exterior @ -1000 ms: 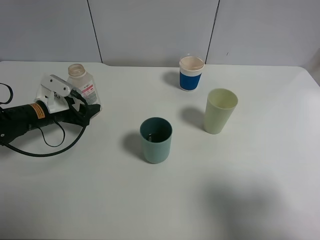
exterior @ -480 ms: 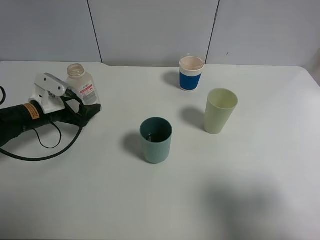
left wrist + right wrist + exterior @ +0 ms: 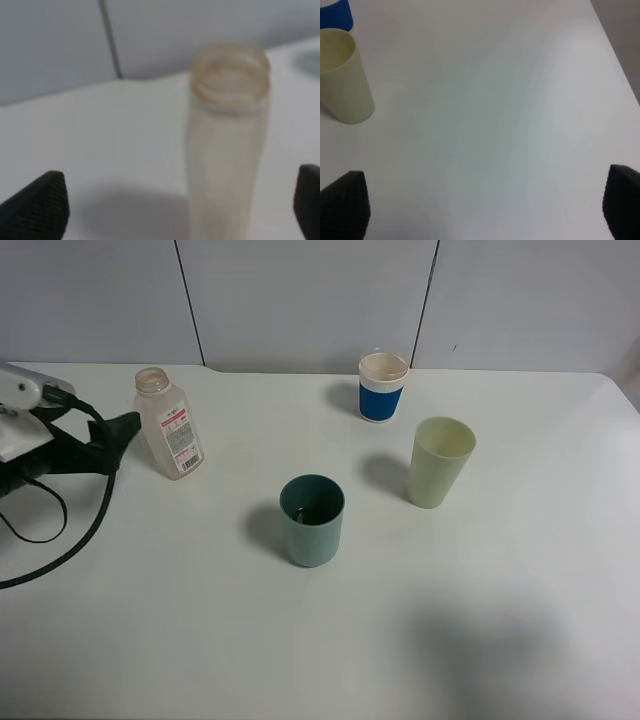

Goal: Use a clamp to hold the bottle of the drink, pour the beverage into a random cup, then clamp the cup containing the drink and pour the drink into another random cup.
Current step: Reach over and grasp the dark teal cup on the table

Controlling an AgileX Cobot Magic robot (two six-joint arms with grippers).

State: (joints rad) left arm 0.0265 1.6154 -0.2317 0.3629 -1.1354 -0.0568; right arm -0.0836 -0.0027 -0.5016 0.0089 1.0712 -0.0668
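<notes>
The left pincer has drawn back from the bottle, jaws spread and empty, leaving it upright at the left rear of the surface, while the teal cup stands upright mid-surface, well to that pincer's right, and the right pincer is also spread.

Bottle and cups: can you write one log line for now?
left gripper: open, not touching drink bottle | drink bottle: upright | teal tumbler: liquid inside | right gripper: open
</notes>
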